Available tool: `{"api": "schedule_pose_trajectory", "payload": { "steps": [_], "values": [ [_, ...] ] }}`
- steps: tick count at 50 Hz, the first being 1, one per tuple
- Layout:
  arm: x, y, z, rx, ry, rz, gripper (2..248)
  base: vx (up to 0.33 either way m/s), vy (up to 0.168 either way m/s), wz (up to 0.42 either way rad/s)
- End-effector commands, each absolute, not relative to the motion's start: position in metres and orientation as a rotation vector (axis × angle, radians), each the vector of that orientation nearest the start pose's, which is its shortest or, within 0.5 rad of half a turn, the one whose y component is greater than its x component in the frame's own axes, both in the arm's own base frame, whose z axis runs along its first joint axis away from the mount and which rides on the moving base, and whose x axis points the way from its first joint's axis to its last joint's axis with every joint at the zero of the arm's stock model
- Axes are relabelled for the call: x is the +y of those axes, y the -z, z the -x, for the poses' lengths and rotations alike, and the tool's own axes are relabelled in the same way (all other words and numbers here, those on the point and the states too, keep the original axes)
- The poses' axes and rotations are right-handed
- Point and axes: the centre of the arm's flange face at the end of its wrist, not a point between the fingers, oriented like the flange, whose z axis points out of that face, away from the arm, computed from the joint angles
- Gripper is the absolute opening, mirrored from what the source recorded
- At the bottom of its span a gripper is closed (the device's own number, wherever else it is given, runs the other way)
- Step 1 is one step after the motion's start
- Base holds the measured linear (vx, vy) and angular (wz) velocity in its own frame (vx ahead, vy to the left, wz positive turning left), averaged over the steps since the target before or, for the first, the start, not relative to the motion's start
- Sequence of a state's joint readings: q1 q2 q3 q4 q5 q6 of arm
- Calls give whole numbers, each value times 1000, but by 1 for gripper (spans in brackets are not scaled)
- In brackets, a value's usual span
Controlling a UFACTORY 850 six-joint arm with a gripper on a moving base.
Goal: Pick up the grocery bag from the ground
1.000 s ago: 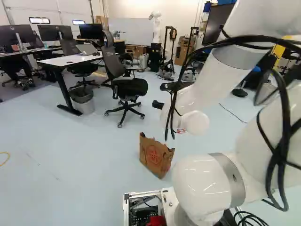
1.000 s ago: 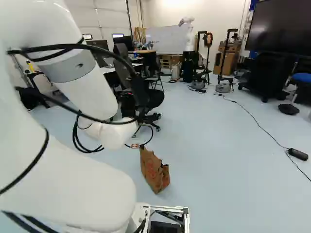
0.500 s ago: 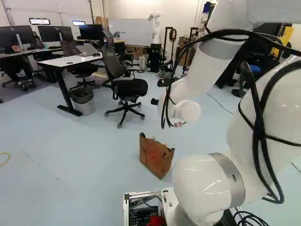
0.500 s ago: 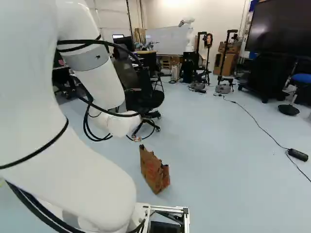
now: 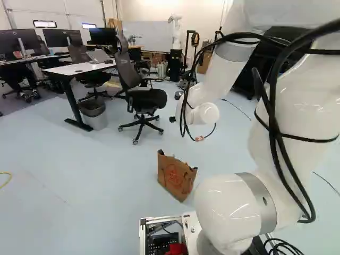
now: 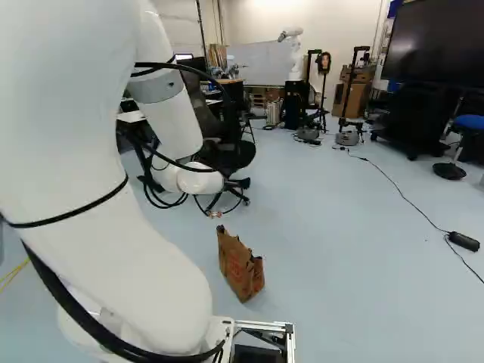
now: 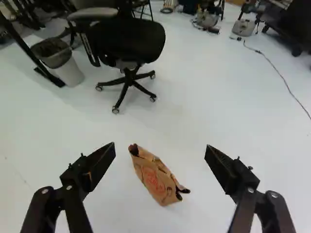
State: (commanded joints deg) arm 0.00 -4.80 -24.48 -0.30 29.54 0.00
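The brown paper grocery bag [image 5: 176,179] is standing on the floor [image 5: 95,175] just ahead of the base [image 6: 290,342], showing a round red print too small to read, its crumpled top gaping and its contents hiding from view. The jaws [image 5: 172,119] are standing wide apart, gripping nothing, with the bag lying ahead and between them in the wrist view. Farther off, a dark-lined wastebasket [image 5: 96,120] is standing by the white worktop [image 5: 71,69], where a laptop [image 5: 99,56] is resting near the far edge.
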Motion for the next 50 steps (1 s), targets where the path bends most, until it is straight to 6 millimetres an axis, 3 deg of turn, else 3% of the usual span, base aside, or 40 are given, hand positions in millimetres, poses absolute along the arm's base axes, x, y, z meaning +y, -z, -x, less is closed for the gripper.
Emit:
{"api": "schedule_pose_trajectory", "payload": {
  "steps": [22,50],
  "values": [
    [1,-306,-424,-54,941,2997,247,0,0,0],
    [1,-262,-464,-58,659,3073,247,0,0,0]
  ]
}}
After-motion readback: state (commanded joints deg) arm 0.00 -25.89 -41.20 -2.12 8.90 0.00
